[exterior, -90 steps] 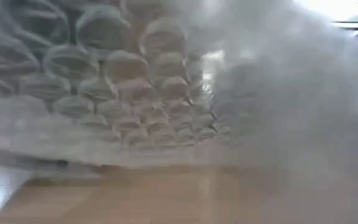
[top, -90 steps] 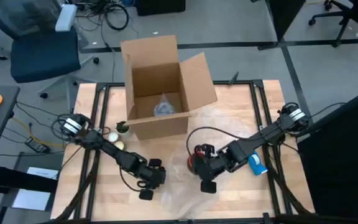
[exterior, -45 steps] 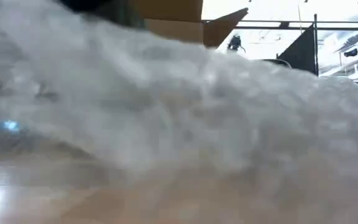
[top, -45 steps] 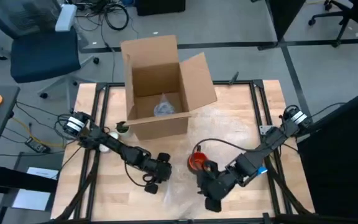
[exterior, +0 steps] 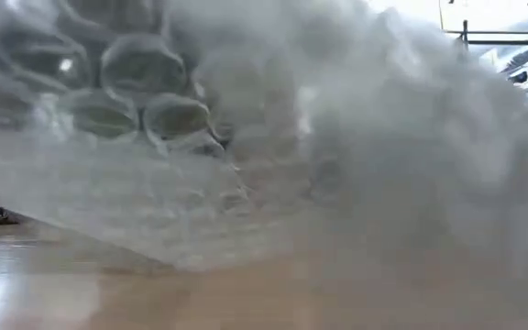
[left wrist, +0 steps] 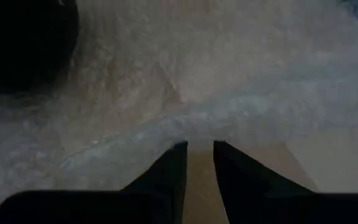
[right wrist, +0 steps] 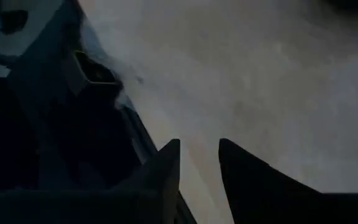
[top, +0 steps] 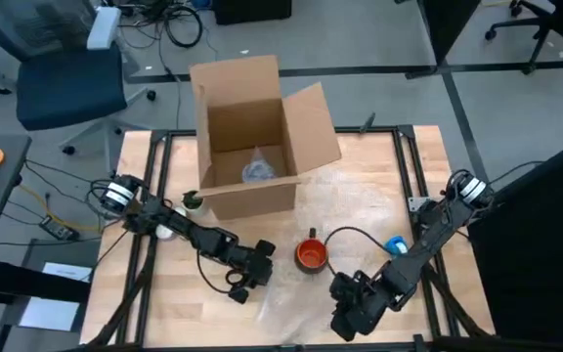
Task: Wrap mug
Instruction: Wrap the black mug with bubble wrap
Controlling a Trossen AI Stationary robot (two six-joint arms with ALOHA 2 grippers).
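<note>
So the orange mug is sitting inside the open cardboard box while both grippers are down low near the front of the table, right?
Not quite. The high view shows the mug standing on the table, in front of the open cardboard box, not inside it. The left gripper and right gripper are indeed down low near the table's front.

High view bright; low blurred; wrist views dim.

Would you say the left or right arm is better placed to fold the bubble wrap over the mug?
Probably left: the left gripper sits beside the mug at the bubble wrap edge; the right gripper is farther off.
</note>
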